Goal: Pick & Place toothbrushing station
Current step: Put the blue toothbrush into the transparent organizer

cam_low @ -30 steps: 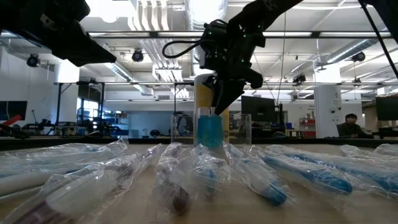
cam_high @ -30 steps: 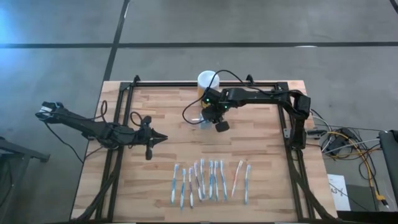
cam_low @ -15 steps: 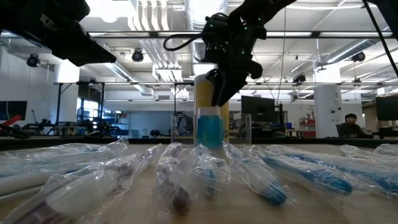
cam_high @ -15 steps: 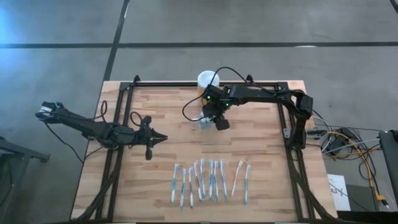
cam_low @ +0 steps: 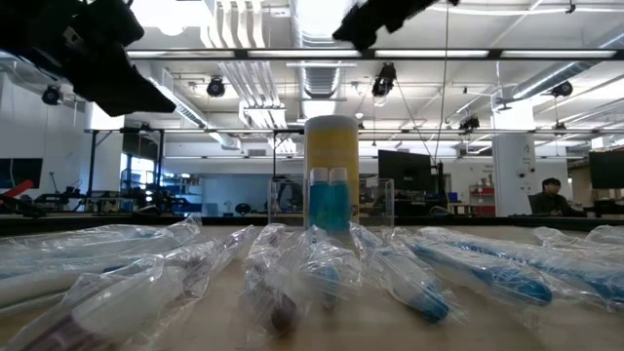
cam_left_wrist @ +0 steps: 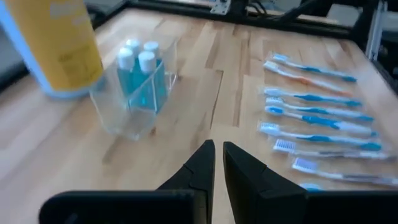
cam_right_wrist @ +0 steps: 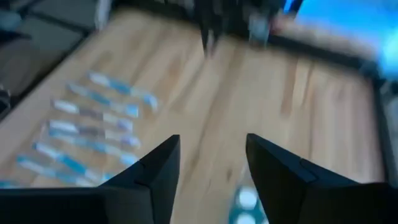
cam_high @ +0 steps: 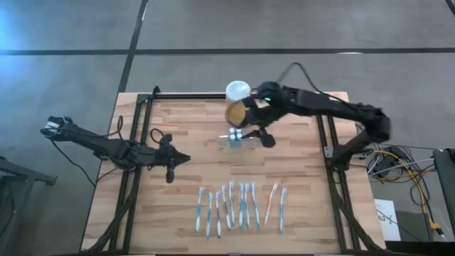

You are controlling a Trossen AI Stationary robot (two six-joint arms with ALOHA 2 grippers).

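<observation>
The toothbrushing station (cam_high: 236, 138) is a small clear plastic holder standing on the wooden table's far middle, with four white-capped blue bottles upright in it (cam_left_wrist: 138, 87) (cam_low: 330, 200). My right gripper (cam_high: 264, 138) hangs high above the holder, a little to its right. It is open and empty (cam_right_wrist: 211, 168), and the low view catches it only at the top edge (cam_low: 375, 19). My left gripper (cam_high: 186, 158) stays at the table's left, shut and empty (cam_left_wrist: 219, 152), pointing toward the holder.
A yellow jar with a white lid (cam_high: 237, 99) stands just behind the holder. A row of several wrapped toothbrushes (cam_high: 242, 208) lies near the table's front edge. Black frame rails (cam_high: 178, 96) run along the table's far side and its left and right sides. Bare wood (cam_high: 298, 171) lies at the right.
My right gripper has come off the blue bottles in the holder. It has risen fast, almost out of the low view's top, and has drifted a little toward the table's right edge. The holder and its bottles stand where they were.
</observation>
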